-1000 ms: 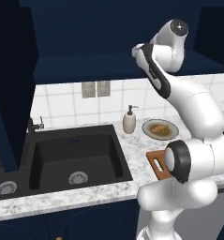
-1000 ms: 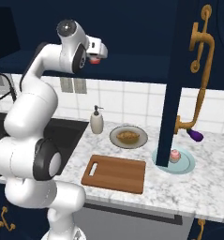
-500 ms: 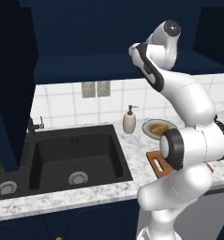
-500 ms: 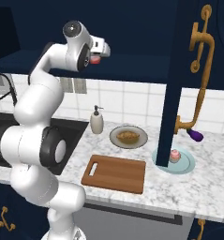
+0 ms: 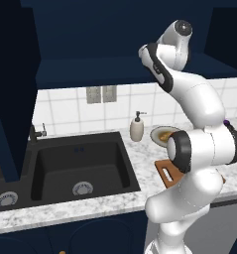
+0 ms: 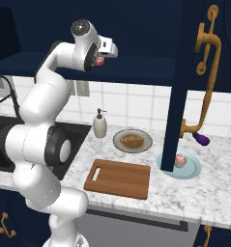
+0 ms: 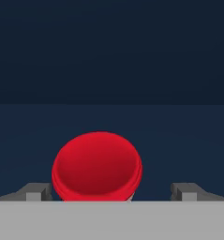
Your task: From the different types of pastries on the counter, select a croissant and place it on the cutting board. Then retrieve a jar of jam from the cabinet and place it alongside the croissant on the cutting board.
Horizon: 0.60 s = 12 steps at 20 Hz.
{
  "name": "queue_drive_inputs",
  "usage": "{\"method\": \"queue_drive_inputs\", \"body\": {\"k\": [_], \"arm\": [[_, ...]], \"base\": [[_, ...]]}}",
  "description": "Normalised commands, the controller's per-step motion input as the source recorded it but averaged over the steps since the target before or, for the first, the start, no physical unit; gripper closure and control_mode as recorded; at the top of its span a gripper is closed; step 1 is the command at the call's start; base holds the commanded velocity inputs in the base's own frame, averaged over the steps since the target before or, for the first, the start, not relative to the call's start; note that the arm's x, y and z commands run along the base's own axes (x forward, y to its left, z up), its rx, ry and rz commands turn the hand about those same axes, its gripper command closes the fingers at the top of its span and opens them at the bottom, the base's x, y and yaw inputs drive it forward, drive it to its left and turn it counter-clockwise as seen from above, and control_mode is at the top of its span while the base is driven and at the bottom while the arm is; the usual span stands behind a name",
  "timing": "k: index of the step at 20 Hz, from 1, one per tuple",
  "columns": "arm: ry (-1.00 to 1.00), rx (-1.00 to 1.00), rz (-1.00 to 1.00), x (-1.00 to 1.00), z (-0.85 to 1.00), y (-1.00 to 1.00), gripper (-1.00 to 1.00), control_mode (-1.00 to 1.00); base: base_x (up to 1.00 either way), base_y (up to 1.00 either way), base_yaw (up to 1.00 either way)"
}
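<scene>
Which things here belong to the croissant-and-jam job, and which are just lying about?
Job:
golden-brown croissant on a grey plate
brown wooden cutting board
red-lidded jam jar
open navy cabinet door
open gripper

Lying about:
pink-frosted cupcake
cream soap dispenser
black sink

White square-tiled wall (image 5: 65, 111) behind the worktop carries a grey outlet plate (image 5: 101, 94) at 12 o'clock above the black sink (image 5: 78, 168). Lighting even.

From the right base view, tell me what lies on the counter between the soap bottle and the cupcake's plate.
In the right base view, a round plate carrying the croissant sits between the soap bottle and the cupcake's plate; otherwise that stretch of counter is bare marble.
</scene>
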Motion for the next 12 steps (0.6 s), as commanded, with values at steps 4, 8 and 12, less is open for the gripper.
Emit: {"method": "queue_drive_inputs", "body": {"k": [4, 8, 12], "arm": [[0.0, 0.0, 0.0, 0.27, -0.06, 0.0, -1.0, -1.0], [0.0, 0.0, 0.0, 0.08, -0.01, 0.0, -1.0, -1.0], [0.0, 0.0, 0.0, 0.0, -0.14, 0.06, 1.0, -1.0]], "base": [[0.0, 0.0, 0.0], [0.0, 0.0, 0.0], [0.0, 0.0, 0.0]]}}
